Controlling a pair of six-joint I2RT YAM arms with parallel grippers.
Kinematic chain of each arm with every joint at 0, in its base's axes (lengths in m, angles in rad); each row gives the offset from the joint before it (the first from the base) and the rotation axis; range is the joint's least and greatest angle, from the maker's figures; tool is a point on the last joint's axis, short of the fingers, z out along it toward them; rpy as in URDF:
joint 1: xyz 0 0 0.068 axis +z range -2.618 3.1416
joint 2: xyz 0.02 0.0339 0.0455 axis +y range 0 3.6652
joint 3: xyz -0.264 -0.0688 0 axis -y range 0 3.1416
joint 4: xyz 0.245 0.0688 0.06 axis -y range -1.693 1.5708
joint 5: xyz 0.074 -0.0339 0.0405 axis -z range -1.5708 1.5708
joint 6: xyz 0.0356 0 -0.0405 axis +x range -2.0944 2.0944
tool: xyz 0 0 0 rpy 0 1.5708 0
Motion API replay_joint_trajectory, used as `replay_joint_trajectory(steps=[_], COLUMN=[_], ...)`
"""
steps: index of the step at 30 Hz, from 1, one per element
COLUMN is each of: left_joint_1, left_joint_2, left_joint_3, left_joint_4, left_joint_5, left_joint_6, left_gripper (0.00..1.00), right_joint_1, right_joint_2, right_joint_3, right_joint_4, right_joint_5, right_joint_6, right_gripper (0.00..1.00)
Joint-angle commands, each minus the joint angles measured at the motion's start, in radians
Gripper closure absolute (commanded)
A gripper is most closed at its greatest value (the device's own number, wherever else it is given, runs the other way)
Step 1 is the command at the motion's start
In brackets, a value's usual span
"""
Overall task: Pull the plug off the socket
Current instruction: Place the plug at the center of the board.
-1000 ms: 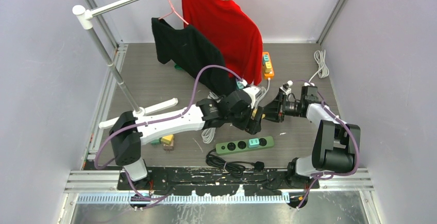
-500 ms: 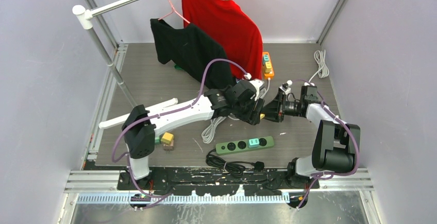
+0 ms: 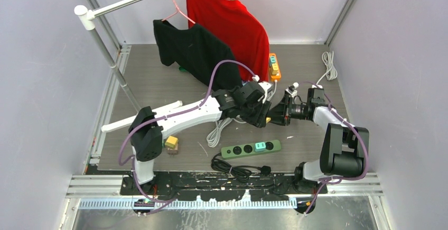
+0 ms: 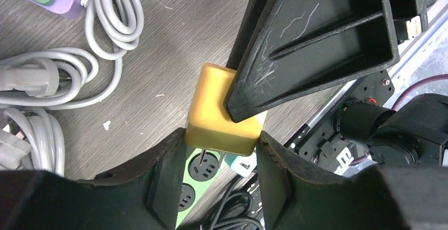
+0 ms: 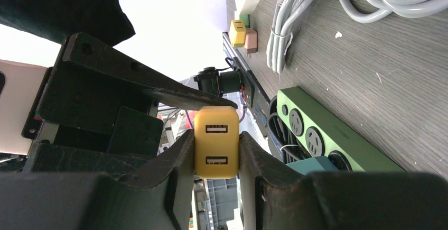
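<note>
A yellow plug [image 3: 269, 119] with two USB slots hangs in the air, prongs bare, above the green socket strip [image 3: 240, 149]. My right gripper [image 5: 215, 137] is shut on the plug [image 5: 216, 143], one finger on each flat side. My left gripper [image 4: 222, 140] has come in from the other side, and its two fingertips touch the plug [image 4: 216, 108] at its prong end. Between those fingertips I see the strip's black outlets [image 4: 199, 166] below. A teal plug [image 3: 259, 146] sits in the strip. Both grippers meet over the table's middle.
Grey coiled cables [image 3: 216, 132] lie left of the grippers and a black cord [image 3: 238, 167] lies near the front edge. An orange strip [image 3: 274, 66], a red shirt [image 3: 232, 26] and a black garment [image 3: 195, 55] on a rack stand behind. Small blocks [image 3: 171, 144] lie at the left.
My left arm has moved only a little, and its jaws have narrowed onto the yellow plug. The right gripper has held still with the plug.
</note>
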Motion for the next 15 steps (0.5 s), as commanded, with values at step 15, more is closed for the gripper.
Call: replay_joint_trajectory(steps=[15], left_joint_1=[0.012], left_joint_2=[0.015], left_joint_3=[0.053], left_joint_4=[-0.014], left_joint_5=[0.041], left_joint_6=[0.037], left_gripper=[0.4], right_joint_1=[0.022], right_joint_2=[-0.025], right_joint_3=[-0.009], right_joint_4=[0.022], right_joint_5=[-0.054], right_joint_6=[0.016], right_gripper=[0.91])
